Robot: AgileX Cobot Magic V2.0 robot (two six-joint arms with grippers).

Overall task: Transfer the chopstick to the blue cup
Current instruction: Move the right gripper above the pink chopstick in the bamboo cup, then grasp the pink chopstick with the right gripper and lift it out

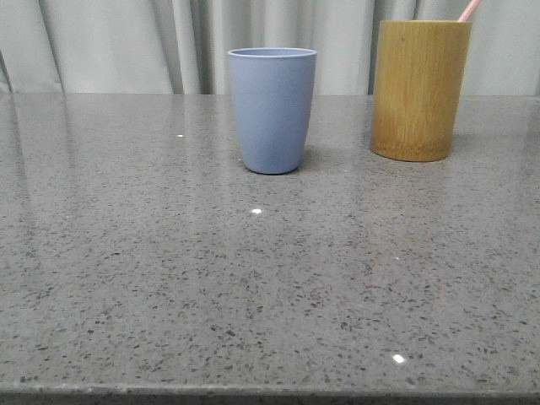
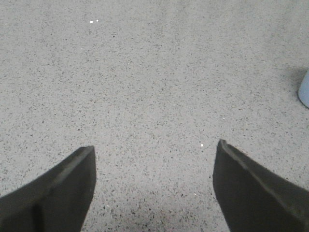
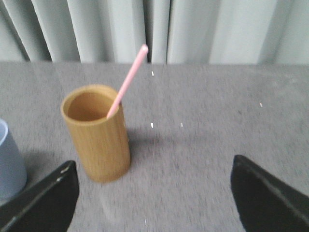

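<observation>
The grey-blue cup [image 1: 272, 110] stands upright at the middle back of the table. A pale pink chopstick [image 1: 469, 9] leans inside the taller bamboo cylinder [image 1: 419, 89] to the cup's right; it also shows in the right wrist view [image 3: 128, 81], resting on the cylinder's [image 3: 99, 135] rim. The cup's edge shows in the right wrist view [image 3: 8, 164] and in the left wrist view [image 2: 304, 88]. My right gripper [image 3: 153, 166] is open and empty, short of the cylinder. My left gripper [image 2: 154, 150] is open and empty over bare table. Neither gripper shows in the front view.
The speckled grey stone table [image 1: 253, 278] runs to a front edge near the bottom of the front view. Pale curtains [image 1: 126, 42] hang close behind the table's back edge, just past the two cups.
</observation>
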